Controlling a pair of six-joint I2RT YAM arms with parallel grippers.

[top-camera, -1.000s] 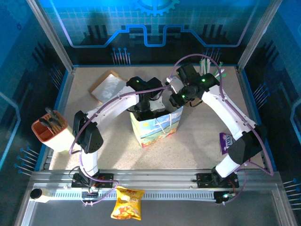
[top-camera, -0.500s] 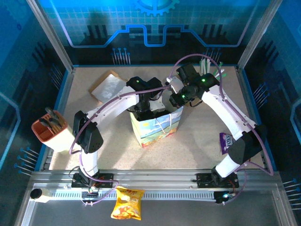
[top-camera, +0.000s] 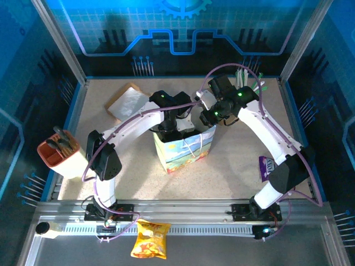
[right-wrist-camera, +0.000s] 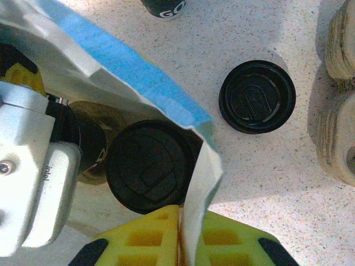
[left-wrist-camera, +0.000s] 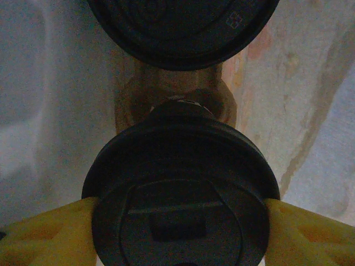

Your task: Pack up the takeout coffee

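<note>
You see the paper bag [top-camera: 183, 151] standing upright in the middle of the counter [top-camera: 238, 160], with both arms meeting over its open top. Your left end effector [left-wrist-camera: 181, 210] is down inside the bag; its yellow fingers [left-wrist-camera: 50, 233] press against opposite sides of the black lid of the coffee cup [left-wrist-camera: 180, 160], so it is clamped on that cup. The cup stands upright between the bag's pale walls, and a second lid [left-wrist-camera: 183, 27], also black, shows just beyond it. Your right end effector [right-wrist-camera: 186, 233] has its fingers together on the bag's rim, with the thin paper edge pinched between the two yellow pads [right-wrist-camera: 163, 221]. From that wrist you look past the blue-and-white rim at an inner lid [right-wrist-camera: 147, 166] beside the left arm's white camera housing [right-wrist-camera: 28, 166]; you cannot tell whether it belongs to the held cup or the other one. A lidded cup stands on the counter outside the bag, apart from it; an orange holder [top-camera: 58, 152] sits at the counter's left edge; a purple packet [top-camera: 266, 166] lies near the right arm; a yellow snack bag [top-camera: 151, 239] rests on the front rail.
</note>
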